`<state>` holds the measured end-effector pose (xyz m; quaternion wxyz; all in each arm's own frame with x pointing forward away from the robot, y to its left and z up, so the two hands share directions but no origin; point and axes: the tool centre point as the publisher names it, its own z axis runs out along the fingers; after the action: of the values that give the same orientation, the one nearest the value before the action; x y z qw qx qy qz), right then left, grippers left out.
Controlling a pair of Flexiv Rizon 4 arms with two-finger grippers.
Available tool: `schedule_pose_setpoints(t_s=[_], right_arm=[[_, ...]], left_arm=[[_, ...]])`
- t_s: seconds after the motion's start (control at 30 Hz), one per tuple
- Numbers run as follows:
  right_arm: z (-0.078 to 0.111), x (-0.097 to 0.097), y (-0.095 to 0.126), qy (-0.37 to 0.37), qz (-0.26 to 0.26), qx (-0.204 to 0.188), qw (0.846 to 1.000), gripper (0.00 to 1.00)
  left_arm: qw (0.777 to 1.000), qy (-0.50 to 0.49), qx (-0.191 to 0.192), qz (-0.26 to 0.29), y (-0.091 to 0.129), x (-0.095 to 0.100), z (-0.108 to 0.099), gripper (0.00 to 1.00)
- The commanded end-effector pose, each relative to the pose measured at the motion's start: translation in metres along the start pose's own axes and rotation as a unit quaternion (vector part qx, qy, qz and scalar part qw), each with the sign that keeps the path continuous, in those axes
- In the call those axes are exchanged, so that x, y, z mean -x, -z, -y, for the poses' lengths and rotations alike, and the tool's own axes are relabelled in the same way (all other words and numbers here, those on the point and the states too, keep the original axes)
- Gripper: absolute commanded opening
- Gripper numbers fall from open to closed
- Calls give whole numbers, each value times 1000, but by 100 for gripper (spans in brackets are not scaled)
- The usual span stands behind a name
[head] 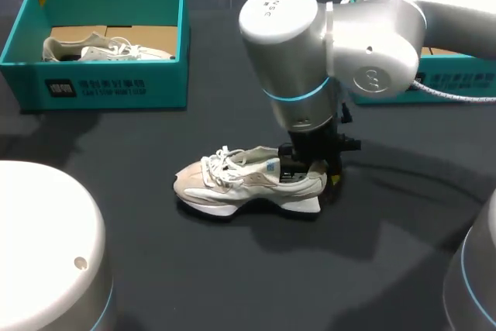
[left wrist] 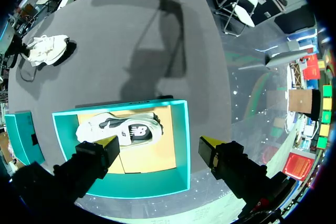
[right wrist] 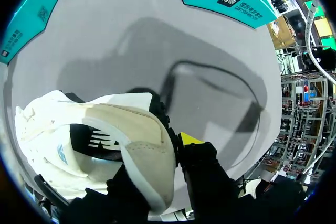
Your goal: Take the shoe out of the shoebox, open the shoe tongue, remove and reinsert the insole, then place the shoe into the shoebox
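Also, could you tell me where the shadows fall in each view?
Head view: broad shadow on the table right of the shoe. Left wrist view: long shadow beyond the shoebox. Right wrist view: thin looping shadow beyond the shoe.

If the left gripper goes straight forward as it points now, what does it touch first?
Probably the teal shoebox below the left gripper: its cardboard floor, beside the shoe inside. Depth is unclear.

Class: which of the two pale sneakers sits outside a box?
The cream-white sneaker on the dark table, held by the right gripper; the other sneaker lies inside the teal shoebox.
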<state>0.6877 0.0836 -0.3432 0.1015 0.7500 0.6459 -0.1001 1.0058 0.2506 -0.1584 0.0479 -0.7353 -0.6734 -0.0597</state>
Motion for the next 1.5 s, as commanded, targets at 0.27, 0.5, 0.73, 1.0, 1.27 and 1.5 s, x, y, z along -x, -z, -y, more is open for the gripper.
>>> schedule_pose_setpoints(t_s=[0.27, 0.5, 0.73, 1.0, 1.27, 1.5], right_arm=[[8, -10, -19, 9, -20, -14, 1000, 0], [12, -16, -29, 19, -35, -25, 999, 0], [14, -21, -39, 23, -41, -35, 998, 0], [12, -22, -47, 33, -49, -46, 997, 0], [11, -23, -46, 43, -57, -45, 996, 43], [17, -19, -32, 48, -66, -35, 996, 100]], left_arm=[[1000, 0, 0, -1, 0, 0, 1, 100], [1000, 0, 0, -1, 0, 0, 1, 100], [1000, 0, 0, -1, 0, 0, 1, 100], [1000, 0, 0, -1, 0, 0, 1, 100], [1000, 0, 0, -1, 0, 0, 1, 100], [1000, 0, 0, -1, 0, 0, 1, 100]])
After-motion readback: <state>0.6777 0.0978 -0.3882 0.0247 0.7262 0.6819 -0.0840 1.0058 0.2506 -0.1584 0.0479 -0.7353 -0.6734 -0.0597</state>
